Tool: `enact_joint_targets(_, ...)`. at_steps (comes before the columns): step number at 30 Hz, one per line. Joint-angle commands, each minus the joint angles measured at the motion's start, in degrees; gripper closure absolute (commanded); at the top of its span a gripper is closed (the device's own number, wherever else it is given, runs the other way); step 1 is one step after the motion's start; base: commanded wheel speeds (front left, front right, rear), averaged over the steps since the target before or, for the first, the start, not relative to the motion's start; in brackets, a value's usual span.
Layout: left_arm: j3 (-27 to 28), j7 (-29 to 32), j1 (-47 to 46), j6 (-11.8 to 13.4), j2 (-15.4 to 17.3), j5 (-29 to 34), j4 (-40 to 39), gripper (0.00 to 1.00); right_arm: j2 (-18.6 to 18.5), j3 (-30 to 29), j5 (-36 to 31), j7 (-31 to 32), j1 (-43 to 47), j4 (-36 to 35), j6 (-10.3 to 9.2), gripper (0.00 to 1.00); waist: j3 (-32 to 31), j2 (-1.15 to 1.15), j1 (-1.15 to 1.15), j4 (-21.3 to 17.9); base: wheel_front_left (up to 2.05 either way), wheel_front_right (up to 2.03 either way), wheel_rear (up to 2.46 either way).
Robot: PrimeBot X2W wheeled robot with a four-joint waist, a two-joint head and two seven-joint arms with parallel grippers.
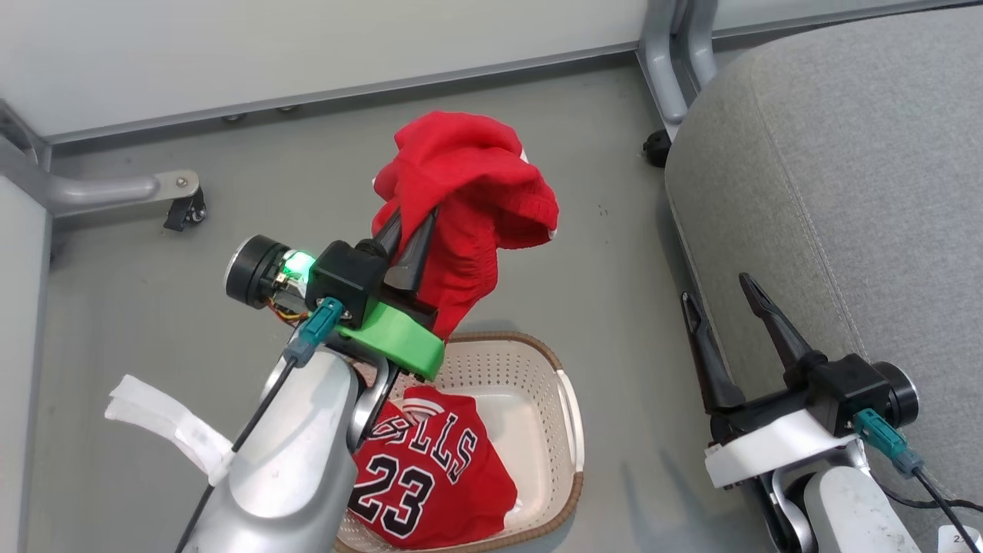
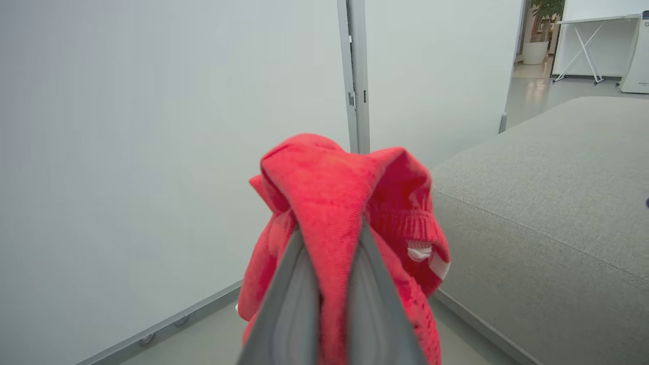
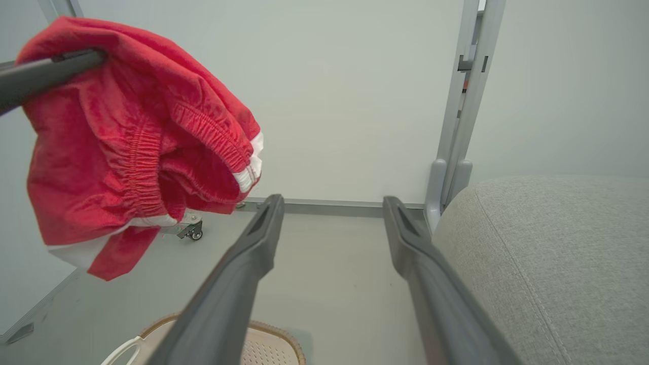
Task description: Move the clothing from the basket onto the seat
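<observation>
The left jaws clamp the bunched red shorts (image 1: 468,177), held in the air beyond the basket (image 1: 537,349), where the jersey (image 1: 430,468) lies. The seat (image 1: 845,153) is well to the shorts' right, so the carry likely runs rightward. The right jaws gape wide and empty near the seat's edge.
</observation>
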Motion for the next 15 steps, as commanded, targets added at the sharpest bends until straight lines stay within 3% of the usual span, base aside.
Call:
enact_joint_targets(1, -0.1, -0.2, 1.2, -0.1, 0.0, 0.1, -1.4, 1.0, -0.2, 0.1, 0.3, -0.3, 0.9, 0.1, -0.06, 0.0, -1.9, 0.57, 0.0, 1.0, 0.0, 0.0, 0.0)
enact_joint_targets(15, -2.7, -0.2, 2.7, -0.2, -0.1, 0.4, -9.3, 1.0, -0.2, 1.5, 1.3, -0.3, 1.7, -2.0, -0.06, 0.0, -3.6, 0.57, 0.0, 1.2, 0.0, 0.0, 0.0)
